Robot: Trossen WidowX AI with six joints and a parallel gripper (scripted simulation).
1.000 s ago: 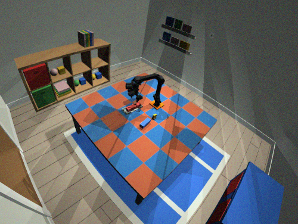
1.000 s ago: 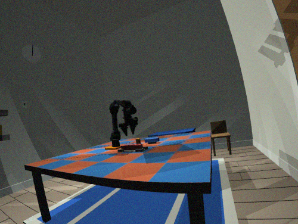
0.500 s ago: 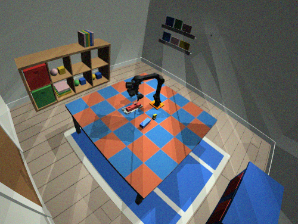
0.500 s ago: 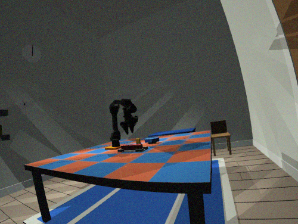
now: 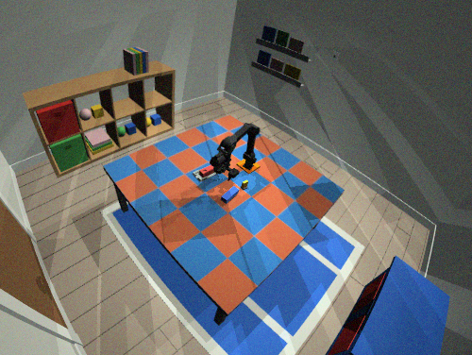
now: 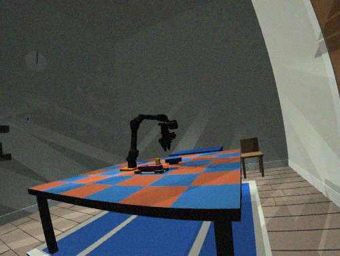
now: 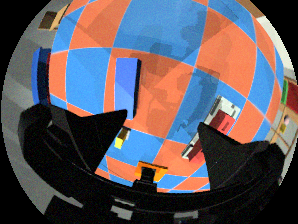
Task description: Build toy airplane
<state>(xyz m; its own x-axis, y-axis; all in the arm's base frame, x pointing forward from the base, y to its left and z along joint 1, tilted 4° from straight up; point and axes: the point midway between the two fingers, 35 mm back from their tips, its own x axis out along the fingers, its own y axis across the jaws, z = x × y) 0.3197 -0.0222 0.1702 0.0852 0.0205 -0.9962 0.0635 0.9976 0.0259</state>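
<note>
Fuselage in the cradle, wing and tail fin not yet fitted

In the top view, the red fuselage (image 5: 207, 171) (image 6: 149, 167) (image 7: 223, 122) lies in the pale jig (image 5: 196, 176) (image 6: 137, 172) (image 7: 228, 106), on the left of the arm's base. It looks low and level there, so I judge the first part is done, although full seating cannot be proved at this size. The blue wing (image 5: 230, 194) (image 6: 173, 160) (image 7: 125, 82) and the small yellow tail fin (image 5: 244, 184) (image 6: 157, 161) (image 7: 118, 143) lie apart on the checkered table (image 5: 228, 283) (image 6: 136, 204) (image 7: 160, 30), to the right of the jig. Two fittings are therefore left, and after them the final moving clear.

The gripper (image 5: 232, 176) (image 6: 166, 149) (image 7: 164, 119) is wide open with nothing between its fingers. It hangs above the table, pointing down, and the wing is probably its next aim.

Concerning direction, the fuselage has its long axis from near left to far right in the top view, along the jig. Which end is the nose, I cannot tell. The wing's long axis also goes from near left to far right, somewhat more steeply; it may need a turn before its tab can enter the socket. The tail fin seems to stand upright, but its facing is too small to read.
</note>
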